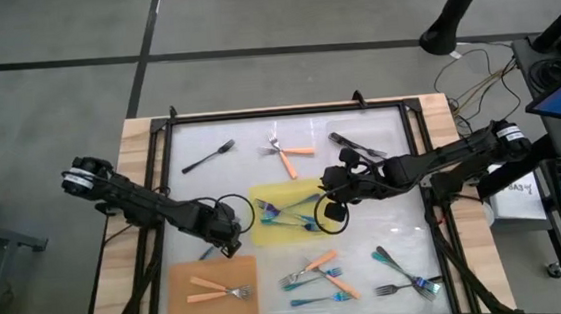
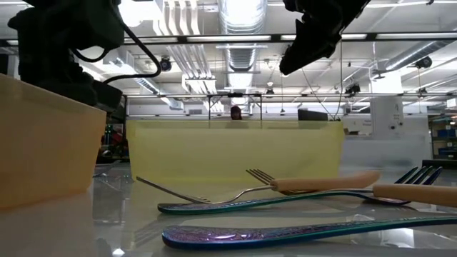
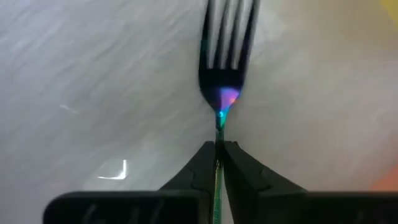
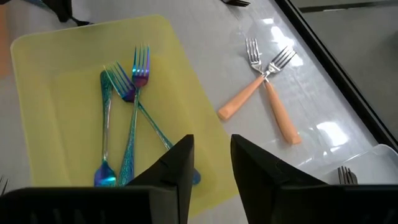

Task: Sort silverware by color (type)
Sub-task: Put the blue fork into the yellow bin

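Observation:
My left gripper [image 1: 229,238] is by the near left corner of the yellow mat [image 1: 266,233] and is shut on an iridescent blue-teal fork [image 3: 222,87]. My right gripper [image 1: 331,211] is open above the mat's right edge, touching nothing. In the right wrist view its fingers [image 4: 180,165] stand over the mat's edge. Three iridescent forks [image 4: 127,124] lie crossed on the yellow mat. Two orange-handled forks [image 1: 219,289] lie on the orange mat [image 1: 182,310]. My left gripper [image 3: 219,152] pinches the iridescent fork by its thin handle just behind the head [image 3: 219,127], between the two fingertips. The fork runs along the fingers, its tines pointing straight ahead of them. Whether the fork is clear of the table I cannot tell.
Loose on the table: crossed orange-handled forks [image 1: 288,154] and one dark fork [image 1: 208,158], [image 1: 355,146] toward the far edge; a mixed orange and teal heap [image 1: 318,272] and teal and dark forks [image 1: 410,275] toward the near edge. A black frame [image 1: 287,111] rims the table.

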Motion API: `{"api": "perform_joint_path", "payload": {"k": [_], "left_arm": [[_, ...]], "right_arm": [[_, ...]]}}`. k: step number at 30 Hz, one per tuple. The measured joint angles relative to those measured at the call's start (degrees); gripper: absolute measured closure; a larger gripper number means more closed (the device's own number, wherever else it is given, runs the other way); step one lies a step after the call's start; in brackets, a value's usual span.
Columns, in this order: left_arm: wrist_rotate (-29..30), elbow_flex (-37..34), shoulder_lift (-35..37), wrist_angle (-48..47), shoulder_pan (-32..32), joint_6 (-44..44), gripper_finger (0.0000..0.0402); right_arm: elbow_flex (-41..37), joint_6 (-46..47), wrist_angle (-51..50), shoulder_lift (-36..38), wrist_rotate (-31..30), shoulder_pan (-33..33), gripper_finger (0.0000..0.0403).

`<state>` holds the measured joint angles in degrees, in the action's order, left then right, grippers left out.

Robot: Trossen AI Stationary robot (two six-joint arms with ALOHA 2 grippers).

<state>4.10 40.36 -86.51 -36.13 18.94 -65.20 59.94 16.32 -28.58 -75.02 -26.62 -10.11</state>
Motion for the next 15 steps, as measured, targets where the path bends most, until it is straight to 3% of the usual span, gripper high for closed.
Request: {"api": "perform_joint_path", "payload": {"k": [7, 15], "left_arm": [[1.6, -0.1, 1.1, 0.1, 0.0, -1.2, 0.0400], [9.4, -0.1, 6.4, 1.1, -0.3, -1.6, 0.0401]], "right_arm": [[0.0, 0.1, -0.2, 0.0, 0.0, 0.0, 0.0310], [0.1, 0.0, -1.8, 0.8, 0.0, 0.0, 0.0311]]}}
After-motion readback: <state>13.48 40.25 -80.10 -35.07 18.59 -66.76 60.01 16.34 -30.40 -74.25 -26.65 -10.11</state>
